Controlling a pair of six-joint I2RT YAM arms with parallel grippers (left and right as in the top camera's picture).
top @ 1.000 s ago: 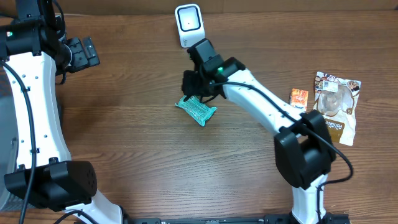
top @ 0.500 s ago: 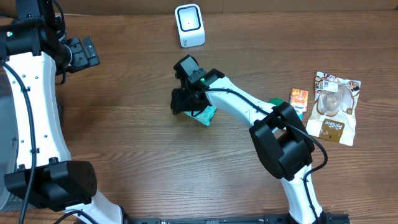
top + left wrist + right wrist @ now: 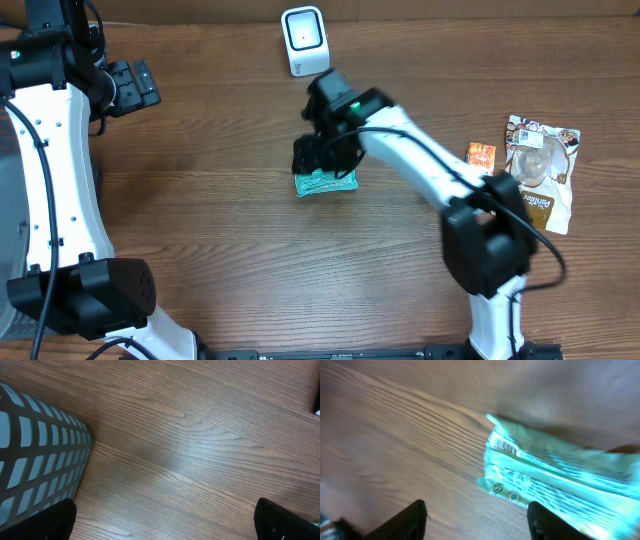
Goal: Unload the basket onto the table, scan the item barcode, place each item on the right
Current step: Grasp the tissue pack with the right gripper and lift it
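Teal crinkly plastic packet [image 3: 326,182] is laid flat, barcode up, prob. for white box scanner [image 3: 304,40]; R gripper [image 3: 477,520] is spread, empty; L gripper [image 3: 135,85] is held wide, idle.

The whole surface [image 3: 200,220] is being viewed straight down from above by the overhead camera. The left wrist camera is being aimed down at bare wood from close by, a basket [image 3: 35,455] edging in at left. The right wrist camera is being held very near the packet [image 3: 560,480], which is also being caught overhead.
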